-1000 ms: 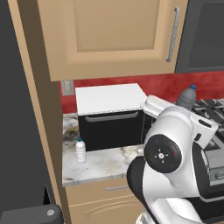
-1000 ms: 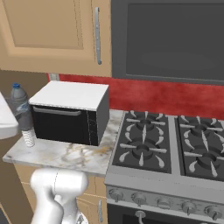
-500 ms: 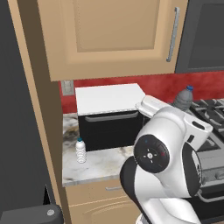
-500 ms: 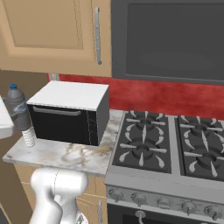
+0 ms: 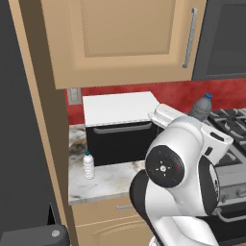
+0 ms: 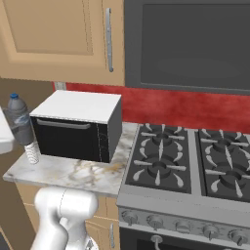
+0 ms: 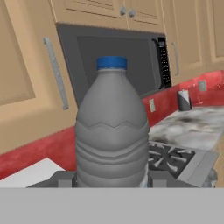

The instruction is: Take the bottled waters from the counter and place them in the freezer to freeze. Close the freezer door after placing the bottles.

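Smoky grey water bottle (image 7: 112, 131), blue cap, ribbed shoulder, upright: pinched between my fingers (image 7: 151, 180), which are closed on its lower body at either side. It is lifted clear of the surface. In the left base view it (image 5: 201, 107) shows above my forearm, in front of the red backsplash; in the right base view it (image 6: 18, 119) hangs at the left edge, in front of the oven's left end. No label or print can be read on it.

Clear-white ribbed water bottle (image 5: 88, 165), blue cap, upright: stands on the marble-patterned surface (image 5: 105, 182) near its front left edge, just in front of the oven's left corner. In the right base view its ribbed lower part (image 6: 32, 152) shows just below the grey bottle. No label is legible.

Countertop oven (image 6: 75, 127), black front, white top, horizontal bar handle across the door: sits at the back of the surface against the red backsplash (image 6: 185, 110). No brand marking visible.

Gas stovetop (image 6: 190, 163), black grates, to the right of the surface, touching its edge; knobs along the front.

Tan wall cabinet (image 5: 125, 38) with a vertical metal bar handle, above the oven. Dark microwave (image 7: 118, 61) beside it above the stovetop; the control strip at its right side is too small to read.

Dark grey panel (image 5: 19, 144) at the far left of the left base view, beside a tan upright board.
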Controlling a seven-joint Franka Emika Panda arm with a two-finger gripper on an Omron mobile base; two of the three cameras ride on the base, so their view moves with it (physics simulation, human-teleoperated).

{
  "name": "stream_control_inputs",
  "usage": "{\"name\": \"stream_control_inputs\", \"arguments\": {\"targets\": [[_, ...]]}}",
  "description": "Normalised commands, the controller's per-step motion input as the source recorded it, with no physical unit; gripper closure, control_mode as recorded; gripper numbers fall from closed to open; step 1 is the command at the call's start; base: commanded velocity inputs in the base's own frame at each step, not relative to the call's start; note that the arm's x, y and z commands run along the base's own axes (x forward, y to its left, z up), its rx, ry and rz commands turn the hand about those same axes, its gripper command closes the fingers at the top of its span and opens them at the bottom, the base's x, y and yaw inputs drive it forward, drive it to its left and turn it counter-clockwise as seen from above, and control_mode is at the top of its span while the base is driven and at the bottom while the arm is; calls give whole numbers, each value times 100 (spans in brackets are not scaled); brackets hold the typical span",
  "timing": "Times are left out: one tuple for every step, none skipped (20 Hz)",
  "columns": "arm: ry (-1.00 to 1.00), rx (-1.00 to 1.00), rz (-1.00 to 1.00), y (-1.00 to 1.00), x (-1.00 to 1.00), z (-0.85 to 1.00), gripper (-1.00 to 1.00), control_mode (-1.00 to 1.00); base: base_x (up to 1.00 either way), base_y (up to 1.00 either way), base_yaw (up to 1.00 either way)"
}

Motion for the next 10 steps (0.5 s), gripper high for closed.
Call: {"name": "stream_control_inputs", "arguments": {"targets": [[0, 0, 0, 0, -16, 0, 100, -100, 0, 0, 0], [0, 0, 0, 0, -19, 0, 100, -100, 0, 0, 0], [0, 0, 0, 0, -23, 0, 100, -100, 0, 0, 0], [0, 0, 0, 0, 0, 0, 100, 100, -42, 0, 0], [0, 0, 0, 0, 0, 0, 100, 100, -46, 0, 0], [0, 0, 0, 0, 0, 0, 100, 100, -49, 0, 0], [0, 0, 0, 0, 0, 0, 100, 100, -58, 0, 0], [0, 0, 0, 0, 0, 0, 100, 100, -61, 0, 0], [0, 0, 0, 0, 0, 0, 100, 100, -66, 0, 0], [0, 0, 0, 0, 0, 0, 100, 100, -68, 0, 0]]}}
